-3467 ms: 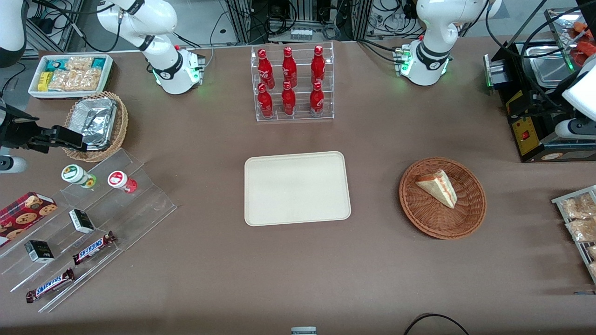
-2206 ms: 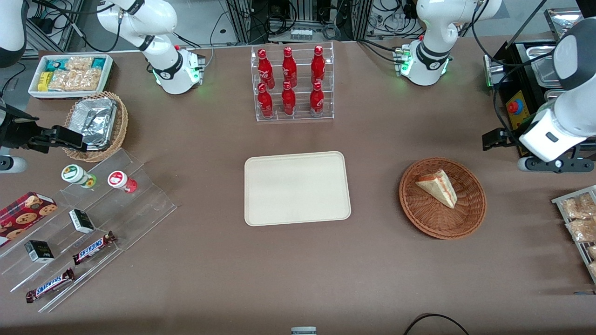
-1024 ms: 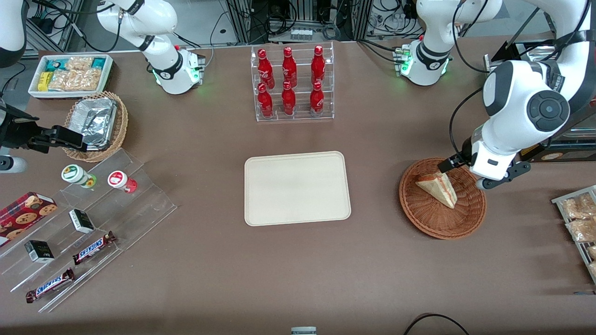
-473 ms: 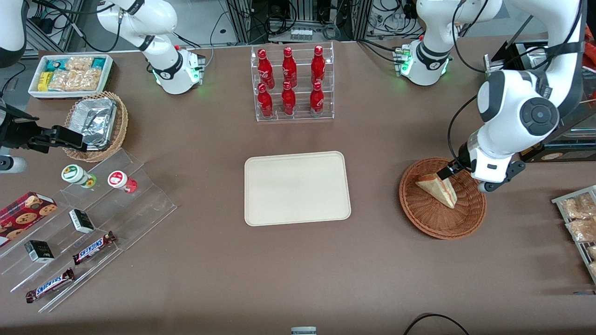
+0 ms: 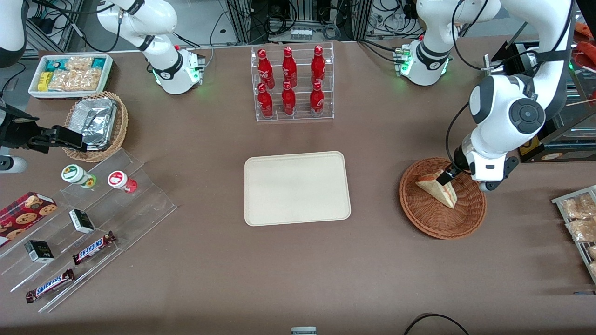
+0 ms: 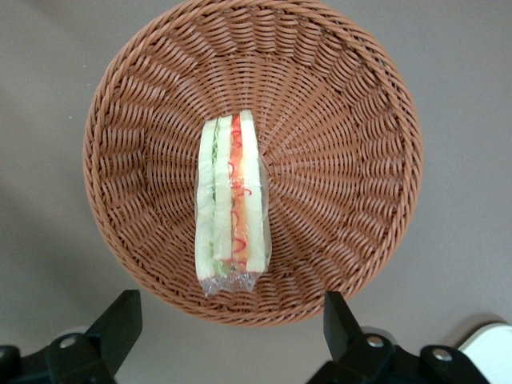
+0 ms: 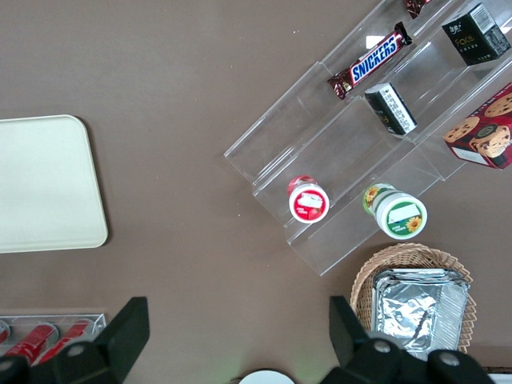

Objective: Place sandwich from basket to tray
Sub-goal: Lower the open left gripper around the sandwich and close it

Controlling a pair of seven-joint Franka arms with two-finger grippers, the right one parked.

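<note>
The sandwich [image 5: 437, 188] is a wrapped pale wedge with red and green filling lying in the round reddish-brown wicker basket [image 5: 437, 230]. In the left wrist view the sandwich [image 6: 230, 208] shows its layered cut edge in the middle of the basket [image 6: 344, 120]. My left gripper [image 5: 450, 177] hovers over the basket's rim on the side farther from the front camera, above one end of the sandwich. It is open and empty [image 6: 230, 328]: its black fingers [image 6: 120, 320] stand wide apart and touch nothing. The cream tray [image 5: 298, 188] lies empty mid-table, toward the parked arm from the basket.
A clear rack of red bottles [image 5: 292, 83] stands farther from the front camera than the tray. A rack of snack packets [image 5: 579, 218] and a black machine [image 5: 531, 135] flank the basket at the working arm's end. Acrylic snack shelves [image 5: 93, 223] and a foil-filled tan basket [image 5: 95, 123] lie at the parked arm's end.
The left arm swung in from its end of the table and came down over the basket. In the last second the gripper edged closer to the sandwich. The sandwich has not moved.
</note>
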